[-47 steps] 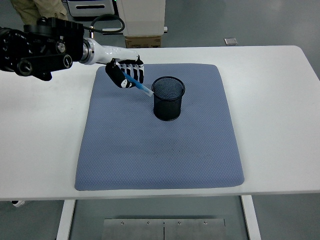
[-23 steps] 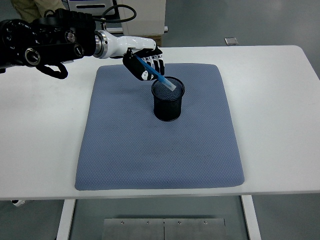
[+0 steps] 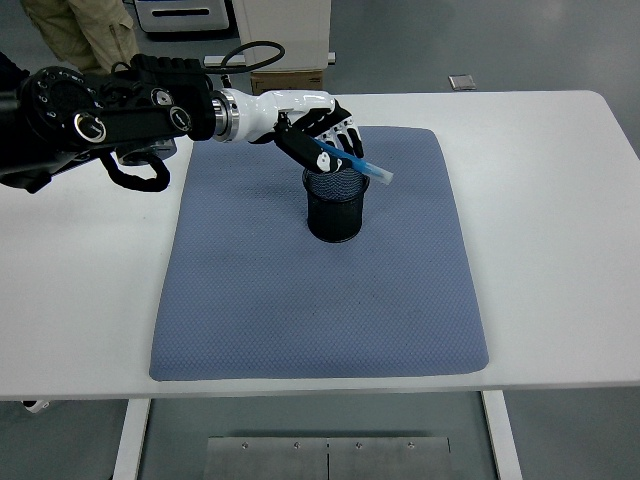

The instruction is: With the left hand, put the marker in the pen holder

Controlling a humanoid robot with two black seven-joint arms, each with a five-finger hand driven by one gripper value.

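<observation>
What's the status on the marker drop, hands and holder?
Left hand shut on marker, over the pen holder. Marker tilted, not yet inside. Right hand out of view. Nothing blocking the holder's mouth.

- Tabletop [image 3: 560, 250]: white, rectangular with rounded far-right corner; its near edge runs across the lower part of the view, and it stands on white legs seen below that edge.
- Mat [image 3: 320, 300]: blue-grey, textured, with rounded corners; lies flat on the tabletop's middle, slightly wider toward the near edge, with bare white surface on its left, right, near and far sides.
- Pen holder [image 3: 336, 212]: black mesh cylinder, upright, open at the top; stands on the mat's far half, roughly centred left to right.
- Bare white areas of the tabletop to the right of the mat carry nothing.
</observation>
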